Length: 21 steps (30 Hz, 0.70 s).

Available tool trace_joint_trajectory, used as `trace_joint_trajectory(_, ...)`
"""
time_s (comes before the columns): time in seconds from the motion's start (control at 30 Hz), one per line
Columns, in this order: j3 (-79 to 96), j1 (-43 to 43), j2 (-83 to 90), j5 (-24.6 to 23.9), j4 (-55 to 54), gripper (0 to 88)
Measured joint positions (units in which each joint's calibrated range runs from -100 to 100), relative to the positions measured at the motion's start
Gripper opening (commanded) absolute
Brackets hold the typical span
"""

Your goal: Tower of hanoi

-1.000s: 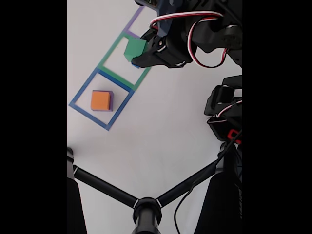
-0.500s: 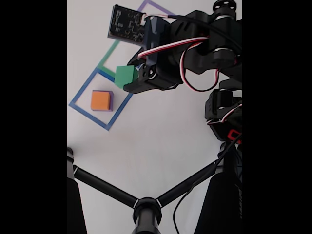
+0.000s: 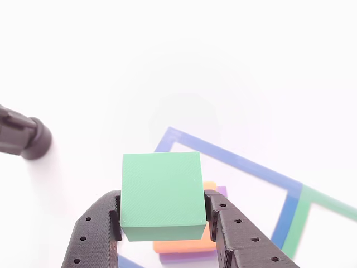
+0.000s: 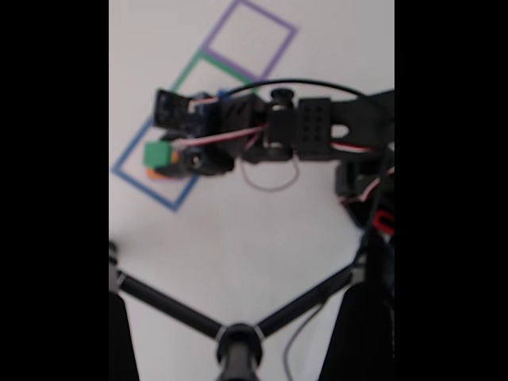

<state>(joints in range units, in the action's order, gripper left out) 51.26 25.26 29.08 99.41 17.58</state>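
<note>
Tool [image 3: 162,223] grips 1 green block [image 3: 162,195] above 1 orange block [image 3: 181,244] on 1 purple slab [image 3: 187,257].

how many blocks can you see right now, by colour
green block, held in the claw: 1
orange block: 1
purple block, under the orange one: 1
total: 3

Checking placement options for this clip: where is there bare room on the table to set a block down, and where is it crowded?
Free: inside the purple outline and the bare white table between the blue outline and the black tripod legs. Crowded: the blue outline, where the gripper holds the green block above the orange block.
</note>
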Motion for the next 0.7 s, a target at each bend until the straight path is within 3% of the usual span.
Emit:
trace_joint_trajectory(0.27,6.4,-0.2,-8.8,0.0,-19.4,6.6)
trace_joint_trajectory(0.7,8.6,-1.1,-14.5,0.0,-29.1,6.6)
